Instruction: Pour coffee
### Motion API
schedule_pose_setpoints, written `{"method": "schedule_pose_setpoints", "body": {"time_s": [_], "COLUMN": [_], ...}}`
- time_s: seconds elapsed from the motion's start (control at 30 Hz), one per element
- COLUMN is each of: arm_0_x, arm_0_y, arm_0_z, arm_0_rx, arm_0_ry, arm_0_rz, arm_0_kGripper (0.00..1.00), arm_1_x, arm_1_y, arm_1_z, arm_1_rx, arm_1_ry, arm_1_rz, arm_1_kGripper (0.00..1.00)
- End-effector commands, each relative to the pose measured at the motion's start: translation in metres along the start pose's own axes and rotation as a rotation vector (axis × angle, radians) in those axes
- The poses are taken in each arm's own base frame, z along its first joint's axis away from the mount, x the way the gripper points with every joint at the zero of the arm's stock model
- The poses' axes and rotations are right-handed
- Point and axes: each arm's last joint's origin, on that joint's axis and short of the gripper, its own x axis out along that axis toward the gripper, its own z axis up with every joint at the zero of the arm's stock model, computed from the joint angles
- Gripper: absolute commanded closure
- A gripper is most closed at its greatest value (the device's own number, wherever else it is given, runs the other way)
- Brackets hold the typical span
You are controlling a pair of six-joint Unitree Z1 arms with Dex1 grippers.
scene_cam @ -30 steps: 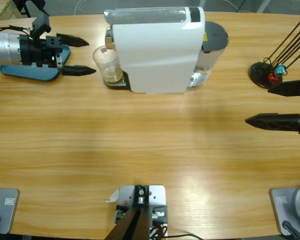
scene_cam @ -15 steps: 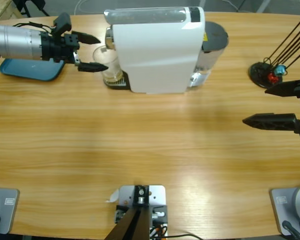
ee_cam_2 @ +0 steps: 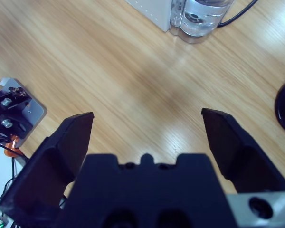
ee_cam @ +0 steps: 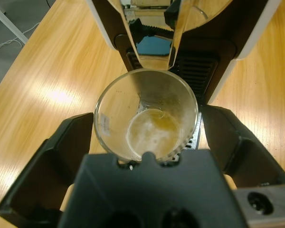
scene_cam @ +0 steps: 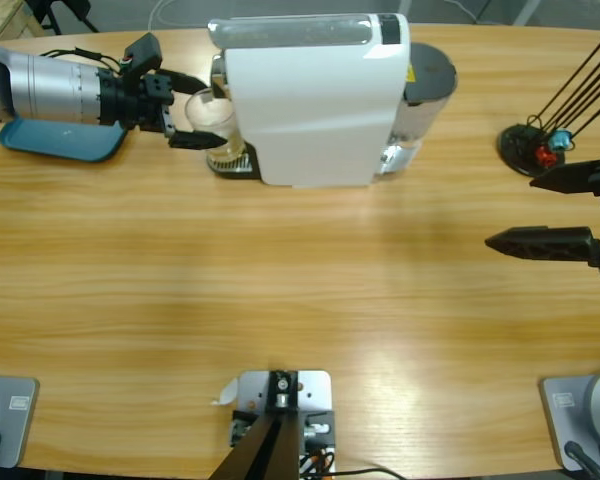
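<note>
A clear glass [scene_cam: 217,125] stands on the drip tray under the spout of the white coffee machine [scene_cam: 315,100]. In the left wrist view a thin layer of pale amber coffee [ee_cam: 154,133] lies at the bottom of the glass [ee_cam: 109,118]. My left gripper [scene_cam: 202,110] reaches in from the left, open, with one black jaw on each side of the glass. In the left wrist view the left gripper [ee_cam: 146,118] straddles the glass closely. My right gripper [scene_cam: 513,210] hovers open over bare table at the right edge, holding nothing [ee_cam_2: 147,116].
A blue tray [scene_cam: 55,140] lies under the left arm at the far left. A black stand with thin rods and small red and blue capsules [scene_cam: 530,150] sits at the far right. The machine's clear water tank [ee_cam_2: 199,14] faces the right gripper.
The left arm has moved right from over the blue tray to the machine, bringing its open jaws around the glass. The right gripper has barely shifted.
</note>
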Motion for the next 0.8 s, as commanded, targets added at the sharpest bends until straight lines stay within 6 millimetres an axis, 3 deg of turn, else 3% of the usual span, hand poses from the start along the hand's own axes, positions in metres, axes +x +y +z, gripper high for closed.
{"method": "schedule_pose_setpoints", "body": {"time_s": [0.03, 0.1, 0.17, 0.23, 0.27, 0.5, 0.63, 0.8], "arm_0_x": [0.016, 0.019, 0.02, 0.02, 0.019, 0.005, -0.024, -0.084], "arm_0_y": [0.003, 0.001, 0.001, 0.0, 0.0, -0.009, -0.011, -0.015], "arm_0_z": [-0.011, -0.009, -0.009, -0.009, -0.009, -0.011, -0.004, 0.002], "arm_0_rx": [-0.035, -0.033, -0.032, -0.029, -0.028, -0.054, -0.106, -0.156], "arm_0_ry": [0.021, 0.028, 0.032, 0.033, 0.033, 0.032, 0.013, 0.001], "arm_0_rz": [-0.026, -0.027, -0.029, -0.029, -0.03, -0.03, 0.034, 0.216], "arm_0_kGripper": [0.524, 0.533, 0.755, 0.831, 0.987, 1.0, 1.0, 1.0], "arm_1_x": [0.005, 0.005, 0.004, 0.004, 0.004, 0.002, 0.001, 0.001], "arm_1_y": [-0.003, -0.003, -0.003, -0.003, -0.003, -0.003, -0.003, -0.003], "arm_1_z": [-0.004, -0.004, -0.004, -0.004, -0.004, -0.005, -0.006, -0.006], "arm_1_rx": [0.002, 0.003, 0.002, 0.002, 0.002, 0.0, 0.0, -0.001], "arm_1_ry": [0.031, 0.03, 0.029, 0.029, 0.029, 0.016, 0.012, 0.01], "arm_1_rz": [-0.021, -0.021, -0.021, -0.021, -0.021, -0.028, -0.029, -0.029], "arm_1_kGripper": [0.0, 0.0, 0.0, 0.0, 0.0, 0.0, 0.0, 0.0]}}
